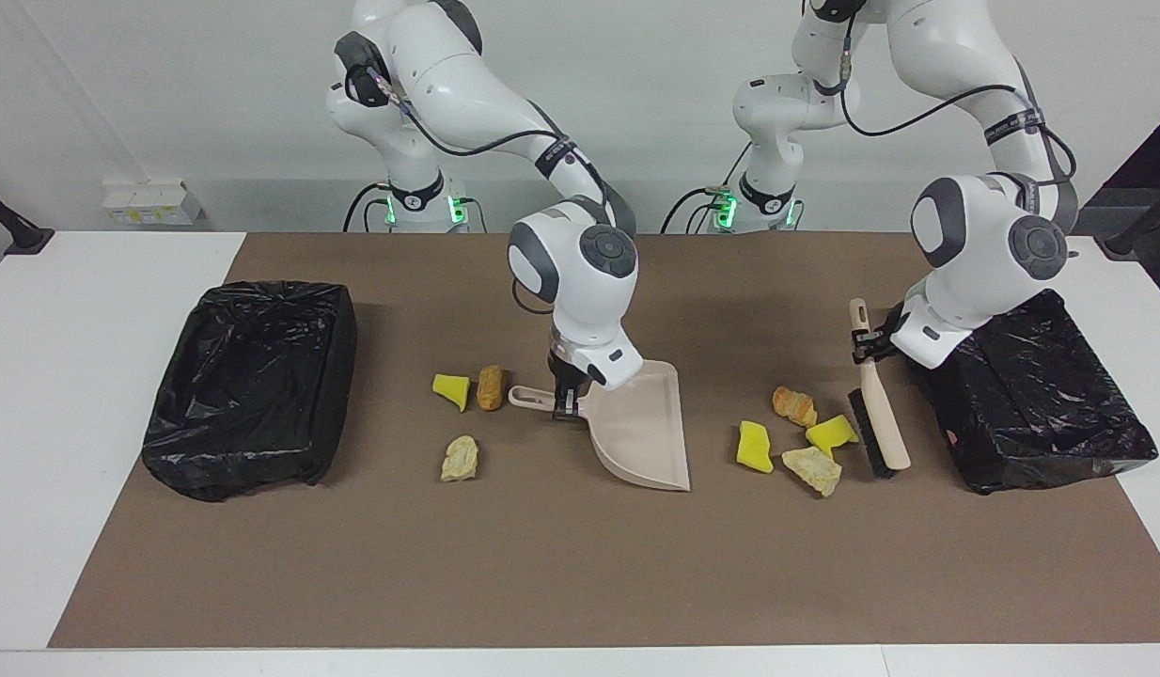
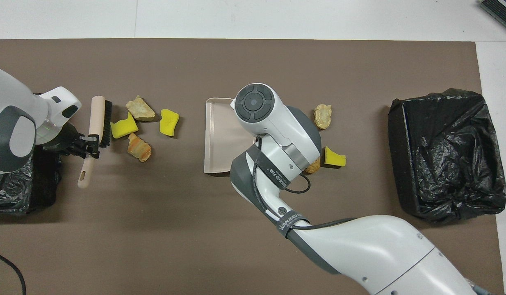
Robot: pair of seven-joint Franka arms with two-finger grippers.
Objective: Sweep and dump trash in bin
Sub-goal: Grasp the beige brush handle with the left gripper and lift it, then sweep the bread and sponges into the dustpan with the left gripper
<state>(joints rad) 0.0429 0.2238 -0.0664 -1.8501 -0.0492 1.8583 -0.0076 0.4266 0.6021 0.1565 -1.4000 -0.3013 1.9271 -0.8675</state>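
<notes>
At the centre of the facing frame, the right end effector (image 1: pixel 566 402) is clamped on the handle of the beige dustpan (image 1: pixel 641 428), whose open mouth faces the right side of that frame. Toward the right of the same frame, the left end effector (image 1: pixel 867 346) is closed around the handle of the brush (image 1: pixel 881 414), held slanted with its dark bristles just beside a cluster of four pieces of trash (image 1: pixel 806 437): a yellow wedge (image 1: pixel 754 447), a second yellow wedge (image 1: pixel 831 432), an orange-brown lump (image 1: pixel 794 405) and a tan lump (image 1: pixel 812 469). Three more pieces lie left of the dustpan handle: a yellow wedge (image 1: pixel 452 389), a brown lump (image 1: pixel 490 386) touching it or nearly so, and a pale lump (image 1: pixel 460 459) lower in the frame. Black-lined bins sit at the frame's left (image 1: pixel 251 385) and right (image 1: pixel 1041 404) on the table's brown mat (image 1: pixel 561 564).
</notes>
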